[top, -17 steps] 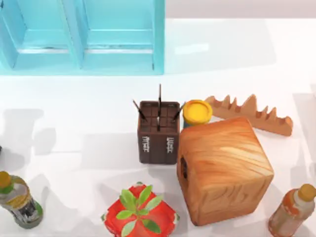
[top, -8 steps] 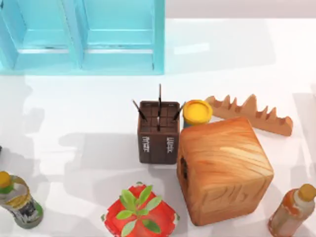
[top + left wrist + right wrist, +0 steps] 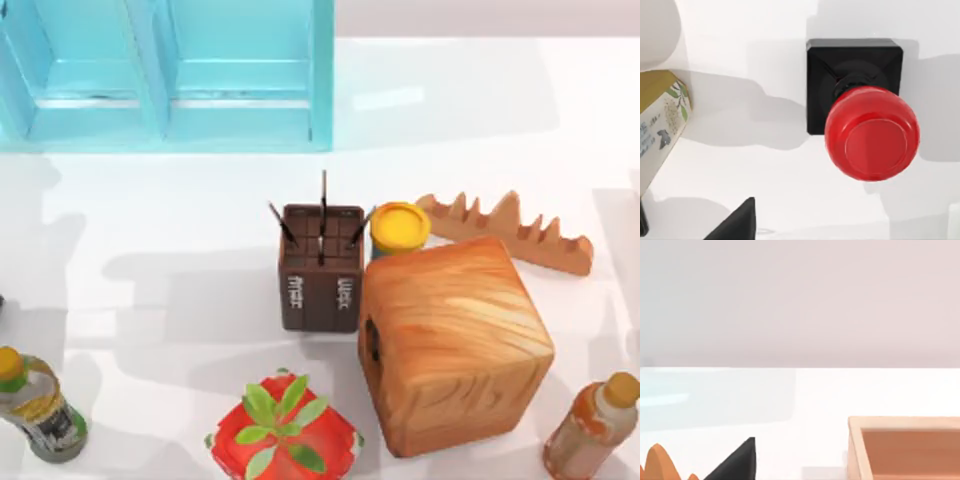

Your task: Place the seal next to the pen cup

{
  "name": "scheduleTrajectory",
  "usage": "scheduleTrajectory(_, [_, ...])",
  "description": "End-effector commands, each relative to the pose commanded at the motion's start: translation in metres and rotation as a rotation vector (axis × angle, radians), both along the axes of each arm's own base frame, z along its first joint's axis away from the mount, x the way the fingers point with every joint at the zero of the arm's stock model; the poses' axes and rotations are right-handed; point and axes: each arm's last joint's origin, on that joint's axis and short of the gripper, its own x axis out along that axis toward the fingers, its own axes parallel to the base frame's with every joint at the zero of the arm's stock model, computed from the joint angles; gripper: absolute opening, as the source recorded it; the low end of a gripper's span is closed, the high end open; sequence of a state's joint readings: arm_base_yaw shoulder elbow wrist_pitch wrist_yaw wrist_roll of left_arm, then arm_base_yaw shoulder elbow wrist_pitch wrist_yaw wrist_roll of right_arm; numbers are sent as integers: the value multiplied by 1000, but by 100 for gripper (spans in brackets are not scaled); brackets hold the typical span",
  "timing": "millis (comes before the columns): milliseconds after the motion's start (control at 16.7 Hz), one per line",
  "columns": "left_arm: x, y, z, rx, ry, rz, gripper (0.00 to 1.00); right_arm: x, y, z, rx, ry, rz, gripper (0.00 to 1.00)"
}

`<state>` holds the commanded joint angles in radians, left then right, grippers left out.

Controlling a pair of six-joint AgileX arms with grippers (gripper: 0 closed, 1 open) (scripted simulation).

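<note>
Seal [image 3: 860, 107] upright on bare white table [image 3: 765, 190], jaws' state unclear.

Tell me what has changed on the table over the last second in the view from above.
Nothing on the table moved. The shadows on the top view's left side shifted and spread toward the pen cup, which suggests an arm moving overhead. The pen cup, yellow-lidded jar, wooden cube, red pot and both bottles stayed put. In the left wrist view, the seal stands untouched on the table.
</note>
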<state>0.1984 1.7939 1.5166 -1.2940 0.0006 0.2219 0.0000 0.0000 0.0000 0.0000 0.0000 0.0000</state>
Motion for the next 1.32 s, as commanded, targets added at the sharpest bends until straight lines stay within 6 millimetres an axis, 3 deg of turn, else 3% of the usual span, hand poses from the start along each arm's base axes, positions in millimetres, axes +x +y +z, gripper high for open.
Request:
scheduleTrajectory(240, [1, -1, -12, -1, 4, -1, 100, 0, 0, 0, 0, 0, 0, 100])
scheduleTrajectory(720, [1, 0, -96, 1, -3, 0, 100, 0, 0, 0, 0, 0, 0, 100])
scheduleTrajectory(1020, [0, 0, -100, 0, 0, 0, 100, 0, 0, 0, 0, 0, 0, 100])
scheduleTrajectory(1320, [0, 0, -100, 0, 0, 0, 62, 0, 0, 0, 0, 0, 0, 100])
